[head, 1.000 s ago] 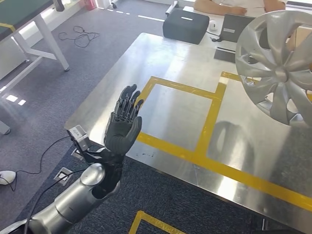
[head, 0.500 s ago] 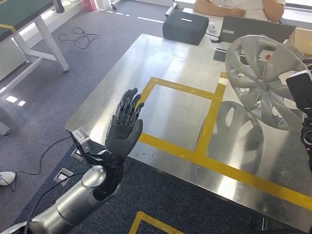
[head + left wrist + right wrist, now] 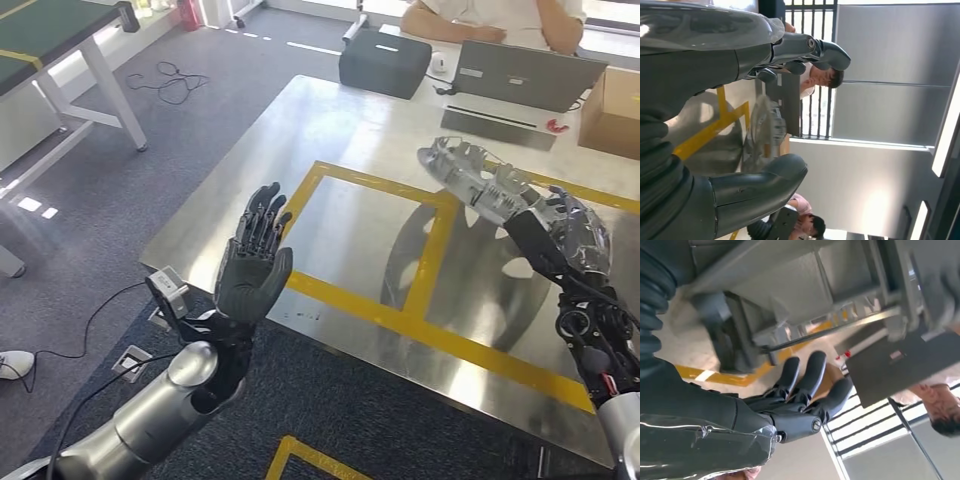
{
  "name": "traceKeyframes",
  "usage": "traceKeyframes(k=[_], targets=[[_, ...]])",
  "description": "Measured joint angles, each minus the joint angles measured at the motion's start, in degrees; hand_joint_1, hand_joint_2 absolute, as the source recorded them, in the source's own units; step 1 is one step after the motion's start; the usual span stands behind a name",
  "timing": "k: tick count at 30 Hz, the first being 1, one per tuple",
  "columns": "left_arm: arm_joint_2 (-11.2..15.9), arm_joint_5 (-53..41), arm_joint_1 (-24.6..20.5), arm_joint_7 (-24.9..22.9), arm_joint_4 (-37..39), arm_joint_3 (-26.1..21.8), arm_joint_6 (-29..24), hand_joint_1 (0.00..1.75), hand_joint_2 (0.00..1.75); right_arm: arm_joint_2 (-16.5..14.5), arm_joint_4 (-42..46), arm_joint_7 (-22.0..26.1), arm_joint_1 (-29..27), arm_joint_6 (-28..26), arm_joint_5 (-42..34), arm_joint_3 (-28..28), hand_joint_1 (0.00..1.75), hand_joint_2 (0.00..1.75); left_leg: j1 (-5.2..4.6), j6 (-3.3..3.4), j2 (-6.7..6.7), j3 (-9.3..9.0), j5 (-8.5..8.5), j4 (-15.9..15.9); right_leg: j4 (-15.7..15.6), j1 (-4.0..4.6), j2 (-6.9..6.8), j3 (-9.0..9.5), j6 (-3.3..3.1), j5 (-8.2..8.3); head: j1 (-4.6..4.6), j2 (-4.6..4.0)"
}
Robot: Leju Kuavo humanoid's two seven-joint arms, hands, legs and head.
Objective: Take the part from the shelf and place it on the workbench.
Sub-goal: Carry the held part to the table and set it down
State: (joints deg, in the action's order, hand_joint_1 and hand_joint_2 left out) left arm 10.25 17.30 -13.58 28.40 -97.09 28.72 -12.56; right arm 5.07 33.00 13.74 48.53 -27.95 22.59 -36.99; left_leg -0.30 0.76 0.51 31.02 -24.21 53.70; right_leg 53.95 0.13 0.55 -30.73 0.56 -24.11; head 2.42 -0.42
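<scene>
Brushed steel desk [image 3: 355, 130] with yellow tape lines, on grey carpet. One silver plastic wheel cover [image 3: 475, 180] hangs steeply tilted above the desk, grasped at its edge by my right robot hand [image 3: 562, 235]. My left robot hand [image 3: 253, 262] is released, fingers spread, at the desk's near edge. Beyond: one grey laptop [image 3: 528, 75], one black case [image 3: 385, 60], one cardboard box [image 3: 611, 110].

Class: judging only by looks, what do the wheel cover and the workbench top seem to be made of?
Wheel cover: probably moulded plastic with silver paint; thin spokes, ribbed underside, even satin sheen. Metal cannot be excluded.
Workbench: apparently brushed sheet metal, steel or aluminium; it gives blurred reflections and glare. Its yellow lines look like tape or paint.
</scene>
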Motion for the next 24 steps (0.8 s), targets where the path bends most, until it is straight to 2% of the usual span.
traceKeyframes(k=[3, 9, 13, 19, 24], targets=[[0.1, 0.0, 0.5, -0.2, 0.0, 0.0, -0.2, 0.0, 0.0, -0.1, -1.0, 0.8, -1.8, 0.0, -0.8, -0.2, 0.0, 0.0, 0.0, -0.04, -0.01, 0.24, 0.09, 0.0, 0.0, -0.01, 0.01, -0.26, 0.0, 0.17, -0.01, 0.0], [0.5, 0.1, 0.8, -1.1, -0.3, 0.0, -0.4, 0.0, 0.0, -0.1, -2.2, 0.8, -3.8, 0.0, -2.1, -0.3, 0.0, 0.0, 0.0, -0.04, -0.05, 0.31, -0.01, 0.0, 0.0, -0.01, 0.06, -0.39, 0.0, 0.05, 0.0, 0.0], [0.8, -0.3, 1.2, -2.1, -0.8, -0.1, -0.8, 0.0, 0.0, 0.0, -3.0, -0.9, -4.4, 0.2, -3.7, -0.3, 0.0, 0.0, 0.0, -0.02, -0.06, 0.31, -0.04, 0.0, 0.0, -0.01, 0.06, -0.43, 0.0, 0.0, 0.01, 0.0], [1.3, -0.9, 1.8, -3.4, -1.9, -0.2, -1.4, 0.0, 0.0, 1.0, -4.2, -2.6, -4.5, 0.6, -10.7, 1.6, 0.0, 0.0, 0.0, -0.02, -0.09, 0.32, -0.04, 0.0, 0.0, -0.01, 0.09, -0.42, 0.0, 0.01, 0.01, 0.0], [1.7, -0.7, 1.9, -3.4, -2.1, -0.2, -1.4, 0.0, 0.0, 1.3, -4.4, -3.0, -4.1, 4.2, -16.0, 4.0, 0.0, 0.0, 0.0, -0.02, -0.21, 0.3, -0.04, 0.0, 0.0, -0.01, 0.24, -0.42, -0.02, 0.05, -0.01, 0.0]])
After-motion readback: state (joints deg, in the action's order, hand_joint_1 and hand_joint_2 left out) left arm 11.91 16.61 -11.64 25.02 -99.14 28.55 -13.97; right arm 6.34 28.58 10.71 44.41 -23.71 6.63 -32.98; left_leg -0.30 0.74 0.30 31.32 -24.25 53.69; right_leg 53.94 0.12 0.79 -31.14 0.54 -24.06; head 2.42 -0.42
